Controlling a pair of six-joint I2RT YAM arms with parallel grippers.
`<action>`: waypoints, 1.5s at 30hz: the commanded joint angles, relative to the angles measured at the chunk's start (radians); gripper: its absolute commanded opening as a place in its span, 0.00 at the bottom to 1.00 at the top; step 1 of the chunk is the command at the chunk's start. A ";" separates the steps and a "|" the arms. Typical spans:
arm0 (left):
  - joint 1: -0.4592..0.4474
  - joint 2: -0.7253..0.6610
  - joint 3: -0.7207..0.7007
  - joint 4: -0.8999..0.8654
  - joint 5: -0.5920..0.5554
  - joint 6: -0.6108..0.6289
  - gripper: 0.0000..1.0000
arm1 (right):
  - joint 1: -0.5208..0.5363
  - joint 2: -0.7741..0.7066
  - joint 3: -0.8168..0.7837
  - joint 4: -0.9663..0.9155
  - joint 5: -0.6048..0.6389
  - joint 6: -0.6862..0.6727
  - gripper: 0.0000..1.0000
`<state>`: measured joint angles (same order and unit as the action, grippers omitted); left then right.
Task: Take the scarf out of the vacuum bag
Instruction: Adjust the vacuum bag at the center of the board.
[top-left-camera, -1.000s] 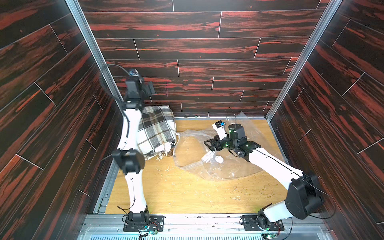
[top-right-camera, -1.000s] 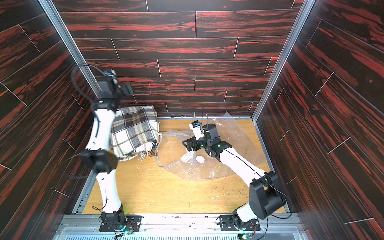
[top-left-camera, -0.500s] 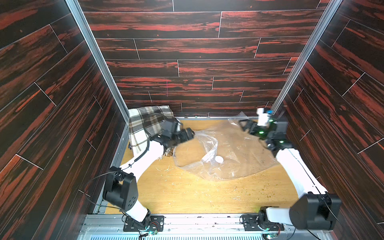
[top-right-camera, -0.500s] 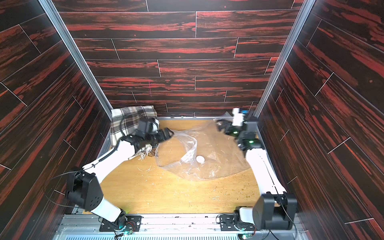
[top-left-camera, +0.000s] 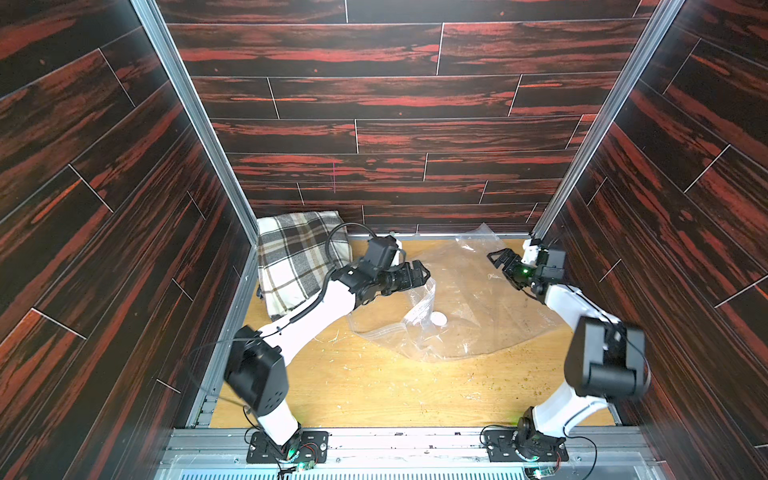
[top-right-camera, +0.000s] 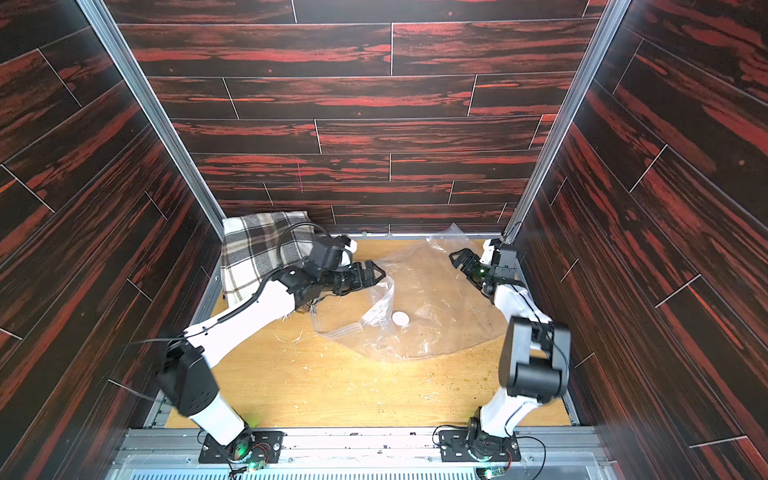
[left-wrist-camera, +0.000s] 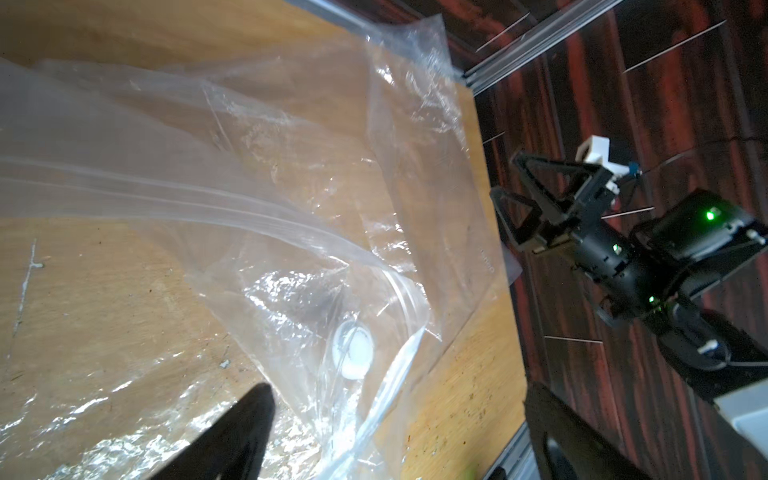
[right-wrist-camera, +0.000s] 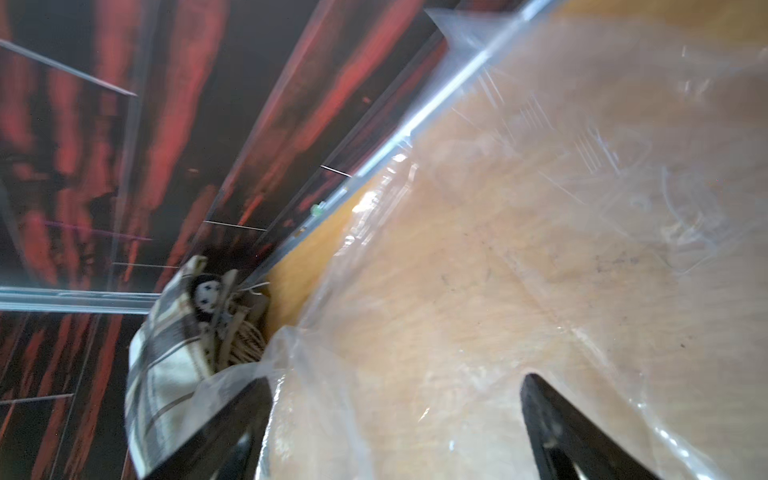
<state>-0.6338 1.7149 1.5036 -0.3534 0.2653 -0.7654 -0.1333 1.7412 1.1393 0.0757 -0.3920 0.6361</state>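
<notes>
The plaid scarf (top-left-camera: 297, 257) (top-right-camera: 253, 249) lies bunched in the back left corner, outside the vacuum bag (top-left-camera: 469, 307) (top-right-camera: 436, 299). The clear bag lies crumpled on the wooden table, its white valve (top-left-camera: 438, 319) (left-wrist-camera: 353, 351) facing up. My left gripper (top-left-camera: 422, 272) (left-wrist-camera: 399, 390) hovers open over the bag's left edge, with nothing between its fingers. Over the bag's back right part my right gripper (top-left-camera: 496, 259) (right-wrist-camera: 390, 386) stands open. In the right wrist view a fold of plastic covers one finger, and the scarf (right-wrist-camera: 166, 353) shows beyond it.
Dark wood-pattern walls close in the table (top-left-camera: 374, 386) on three sides, with metal rails along the edges. The right arm's elbow (top-left-camera: 602, 361) stands tall at the right. Bits of straw-like litter dot the wood.
The left arm has dropped from its raised pose by the scarf and reached right to the bag's edge. The right gripper has drawn back from the bag's middle toward the back right corner.
</notes>
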 joint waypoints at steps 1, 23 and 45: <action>-0.003 0.054 0.074 -0.112 -0.023 0.028 0.96 | -0.005 0.068 0.056 0.061 0.005 0.030 0.96; -0.012 0.416 0.523 -0.362 -0.086 0.000 0.53 | -0.025 0.352 0.050 0.335 -0.026 0.082 0.94; -0.010 0.416 0.555 -0.444 -0.047 0.051 0.00 | -0.042 0.398 0.120 0.211 0.008 0.105 0.93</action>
<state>-0.6418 2.1597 2.0754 -0.7467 0.2047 -0.7353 -0.1703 2.1159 1.2366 0.3328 -0.3965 0.7334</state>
